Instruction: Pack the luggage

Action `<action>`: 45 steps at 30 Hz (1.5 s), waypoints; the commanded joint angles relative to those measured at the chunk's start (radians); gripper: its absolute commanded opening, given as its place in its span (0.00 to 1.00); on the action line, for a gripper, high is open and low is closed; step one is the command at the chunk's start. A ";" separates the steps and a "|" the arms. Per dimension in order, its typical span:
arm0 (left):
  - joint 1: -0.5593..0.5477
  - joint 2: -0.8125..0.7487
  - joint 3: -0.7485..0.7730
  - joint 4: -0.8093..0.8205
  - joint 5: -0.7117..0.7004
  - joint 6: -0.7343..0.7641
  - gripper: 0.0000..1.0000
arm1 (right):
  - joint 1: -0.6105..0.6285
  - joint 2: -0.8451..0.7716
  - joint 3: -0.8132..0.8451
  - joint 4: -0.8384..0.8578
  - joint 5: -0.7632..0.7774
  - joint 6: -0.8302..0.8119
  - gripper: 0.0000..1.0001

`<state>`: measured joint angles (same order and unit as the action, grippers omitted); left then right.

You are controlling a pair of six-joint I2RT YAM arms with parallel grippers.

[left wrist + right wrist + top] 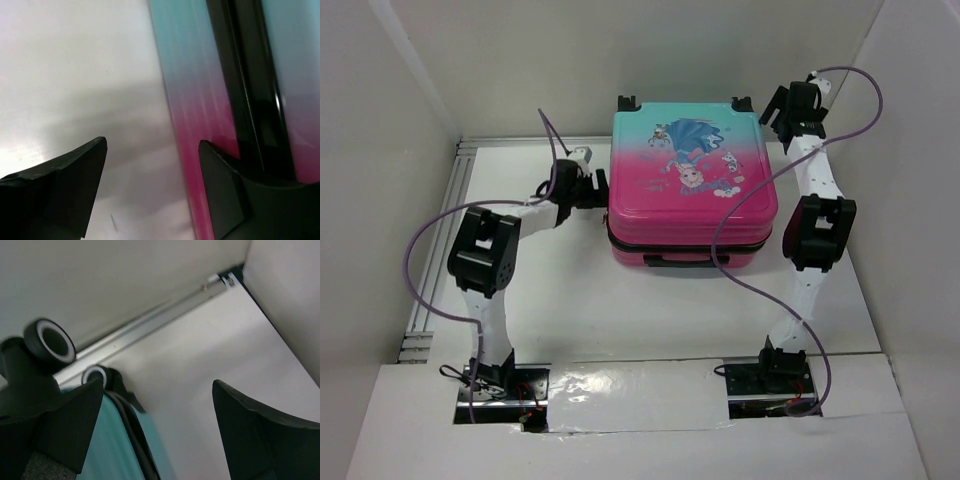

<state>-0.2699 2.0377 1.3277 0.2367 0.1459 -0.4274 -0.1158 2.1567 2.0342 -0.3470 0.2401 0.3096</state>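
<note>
The luggage (690, 190) lies flat and closed at the back middle of the table, its shell fading from teal at the far end to magenta-pink at the near end, with cartoon figures on top. Its black wheels (627, 102) point away from the arms and its black handle (672, 261) faces them. My left gripper (596, 190) sits open against the luggage's left side. In the left wrist view the left gripper (152, 185) has one finger (225, 195) over the pink shell (186, 115). My right gripper (782, 108) hovers open at the far right corner. The right gripper (160, 425) stands beside the teal shell (110, 450) and a wheel (50, 340).
White enclosure walls close in on the left, back and right. An aluminium rail (438, 262) runs along the table's left edge and another rail (150, 322) along the back. Purple cables (760, 190) loop from both arms, one across the luggage's right corner.
</note>
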 commanded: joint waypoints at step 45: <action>-0.637 -0.877 -0.932 0.506 -0.133 0.233 0.87 | 0.610 0.181 0.170 -0.236 -0.797 -0.373 0.80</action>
<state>-0.9020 1.2984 0.4328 0.7216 0.1570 -0.1890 0.5426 2.3425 2.1948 -0.3679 -0.6102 -0.1646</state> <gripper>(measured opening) 0.865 0.800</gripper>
